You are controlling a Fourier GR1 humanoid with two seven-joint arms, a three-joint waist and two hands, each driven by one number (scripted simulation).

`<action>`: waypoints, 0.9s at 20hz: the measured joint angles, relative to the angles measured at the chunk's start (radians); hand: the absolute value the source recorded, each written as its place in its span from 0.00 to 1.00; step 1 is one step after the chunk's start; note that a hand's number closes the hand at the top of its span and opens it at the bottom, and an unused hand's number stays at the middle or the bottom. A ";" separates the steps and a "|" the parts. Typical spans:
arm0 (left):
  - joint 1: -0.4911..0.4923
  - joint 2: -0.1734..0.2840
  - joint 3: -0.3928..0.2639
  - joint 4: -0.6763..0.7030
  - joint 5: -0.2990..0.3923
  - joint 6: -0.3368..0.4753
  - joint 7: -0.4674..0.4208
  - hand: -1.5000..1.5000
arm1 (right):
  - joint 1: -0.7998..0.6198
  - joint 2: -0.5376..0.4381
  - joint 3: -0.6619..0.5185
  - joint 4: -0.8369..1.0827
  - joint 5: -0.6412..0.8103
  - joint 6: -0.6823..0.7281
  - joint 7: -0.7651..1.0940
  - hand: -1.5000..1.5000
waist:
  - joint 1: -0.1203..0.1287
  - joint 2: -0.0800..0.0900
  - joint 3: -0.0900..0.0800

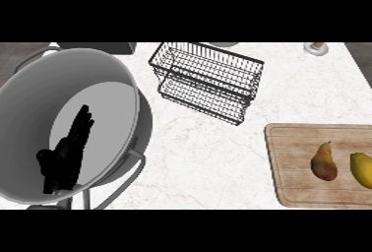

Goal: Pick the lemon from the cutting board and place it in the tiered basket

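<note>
Lemon [361, 170] on cutting board [320, 170] at right edge, beside pear [324, 162] — left hand [67, 150] fingers straight, empty, over pot [69, 123]; risk: grabbing the pear — tiered basket [207, 81] well apart.

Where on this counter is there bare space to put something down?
The marble between the big pot, wire basket and cutting board is bare. The board's right side is crowded by a pear and lemon.

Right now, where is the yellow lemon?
In the head view, the yellow lemon lies at the right edge, on the wooden cutting board, just right of the brownish pear.
</note>
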 measured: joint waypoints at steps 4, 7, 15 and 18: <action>0.000 -0.013 0.011 0.002 -0.018 -0.008 0.007 0.50 | -0.059 0.035 0.046 0.022 0.020 0.011 0.021 0.00 | -0.003 -0.001 0.001; 0.004 -0.021 0.022 0.003 -0.026 -0.016 0.006 0.50 | -0.085 0.052 0.071 0.038 0.033 0.024 0.034 0.00 | -0.006 -0.003 0.002; 0.010 -0.045 0.042 -0.002 -0.055 -0.032 0.010 0.50 | -0.155 0.064 0.119 0.129 0.016 0.100 0.075 0.00 | -0.007 -0.002 0.002; 0.019 -0.056 0.048 -0.007 -0.066 -0.040 0.004 0.50 | -0.183 0.065 0.119 0.171 0.002 0.123 0.072 0.00 | -0.007 -0.002 0.002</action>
